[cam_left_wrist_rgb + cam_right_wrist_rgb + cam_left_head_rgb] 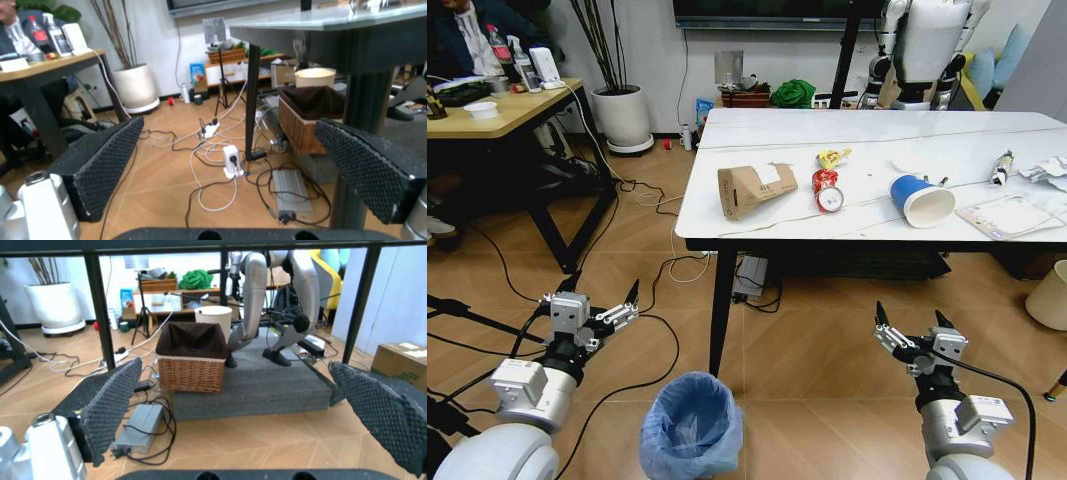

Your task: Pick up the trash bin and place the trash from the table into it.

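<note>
The bin [692, 425] stands on the floor between both arms, before the tabletop [727, 205]; left gripper [605, 303] and right gripper [914, 326] hover low on either side, jaws wide apart, holding nothing; carton [755, 188], can [827, 190] and cup [921, 199] lie on the tabletop.

Glossy marble-look table [757, 215]; crinkly plastic-lined trash bin [689, 425].
</note>
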